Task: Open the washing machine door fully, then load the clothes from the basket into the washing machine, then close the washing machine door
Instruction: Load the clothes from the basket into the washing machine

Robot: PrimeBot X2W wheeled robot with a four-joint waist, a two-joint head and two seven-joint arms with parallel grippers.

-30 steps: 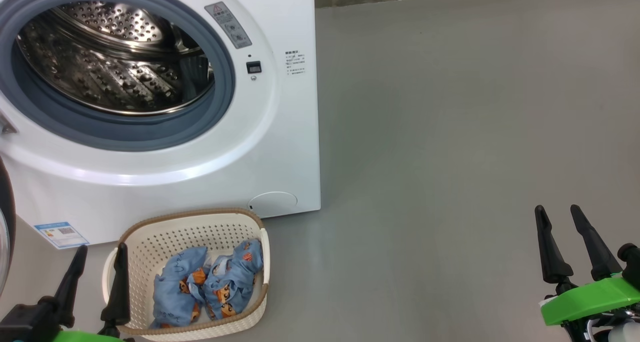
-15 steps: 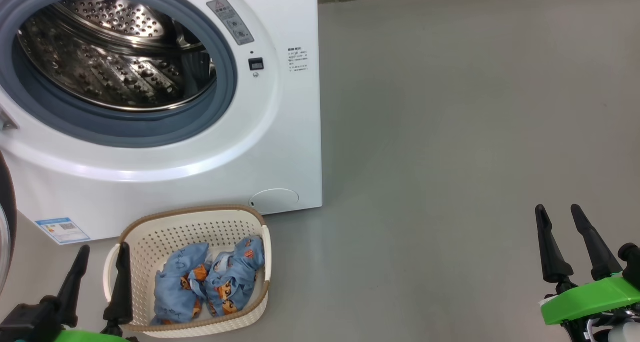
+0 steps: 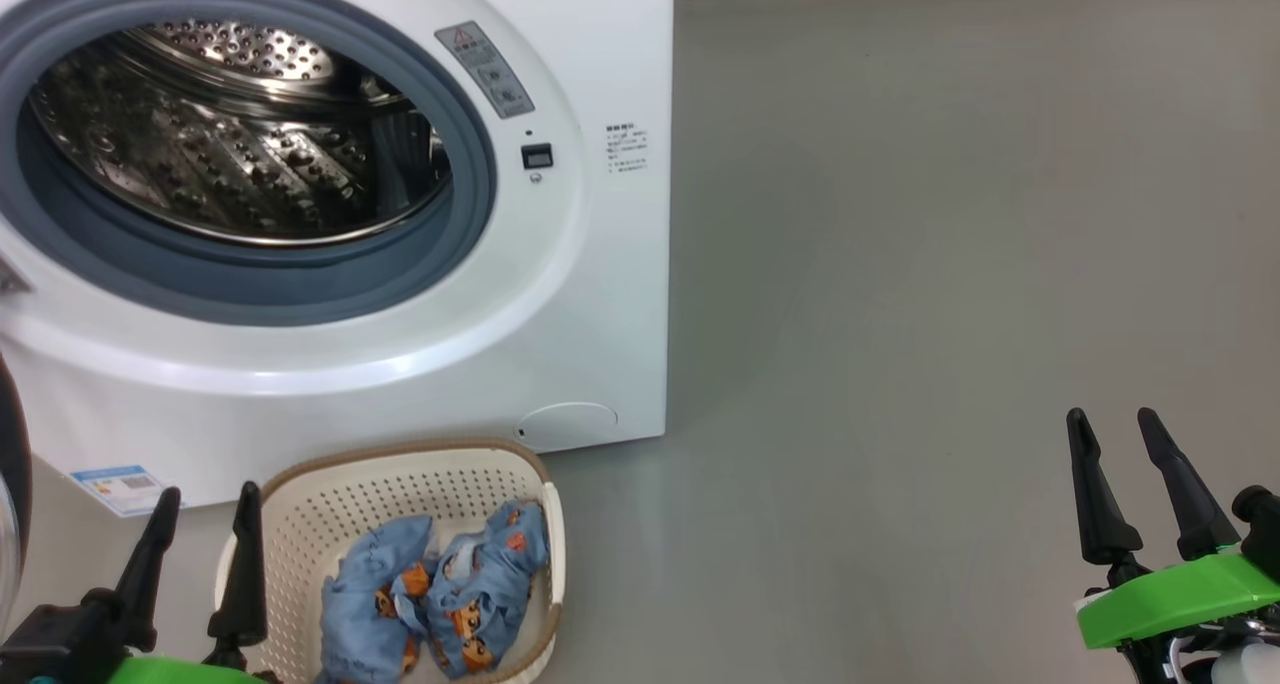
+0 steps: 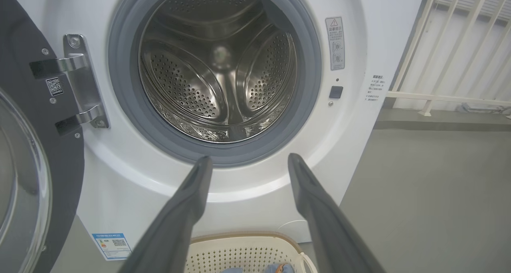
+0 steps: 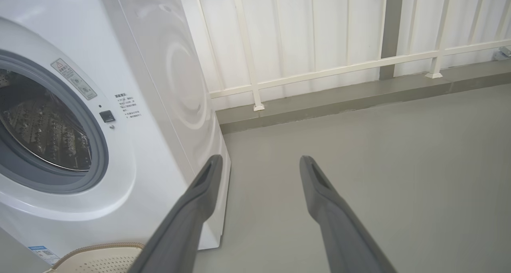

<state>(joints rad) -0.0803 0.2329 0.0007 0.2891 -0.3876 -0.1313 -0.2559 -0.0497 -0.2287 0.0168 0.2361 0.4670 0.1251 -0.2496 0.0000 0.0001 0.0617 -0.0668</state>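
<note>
Washer with door swung fully aside to the left of its mouth, on a steel hinge. Most of the door is cut off by the picture edge. Steel drum and grey-blue seal are exposed. Right of the mouth is a grey warning sticker with a red triangle, then a block of small print. A blue label with a QR code sits at the washer's lower left, and a QR tag on the door. All of this writing is too small to read. The basket stands on the floor just before the washer, its near end cut off, and the clothes are bunched inside it. The left gripper is at the basket's left rim, spread wide and empty. The right gripper is well right of the washer, equally wide and empty.
</note>
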